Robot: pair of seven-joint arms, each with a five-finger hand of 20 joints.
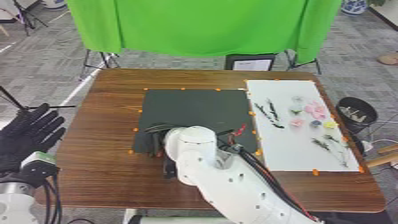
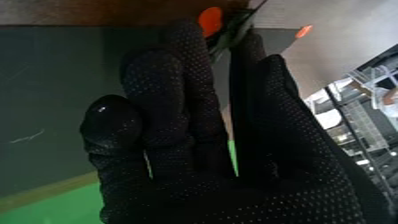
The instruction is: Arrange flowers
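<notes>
right robot hand [image 1: 169, 168]: hung partly hidden under the white right arm [image 1: 213, 172], by the near edge of the black mat [image 1: 195, 107]; in the right wrist view the fingers of the right robot hand [image 2: 266, 192] were long and nearly straight, with a narrow gap among them; whether they gripped anything, I could not tell
leafy stem [image 2: 222, 44]: showed green at the gap between the fingertips, near an orange marker [image 2: 210, 21]; its far end was too hidden to make out
left robot hand [image 1: 28, 136]: was off the left side of the brown desk [image 1: 98, 150], fingers apart and extended
white sheet [image 1: 302, 162]: lay on the right part of the desk, beside the mat, bearing the loose flowers and stems
pink flowers: a large one [image 1: 314, 110] lay in the middle part of the sheet, a smaller one [image 1: 296, 122] nearer the mat
yellow flower [image 1: 330, 124]: lay toward the sheet's outer edge; a greyish-purple flower [image 1: 315, 123] lay between it and the smaller pink one
dark sprigs [image 1: 272, 114]: lay on the mat side of the sheet
green sprigs [image 1: 321, 144]: lay on the nearer part, toward the outer edge
bin [image 1: 357, 102]: stood just beyond the right side of the desk, with pale things inside
framed panel [image 1: 250, 64]: stood behind the desk, below the green cloth [image 1: 204, 25]; its print was too small to read
</notes>
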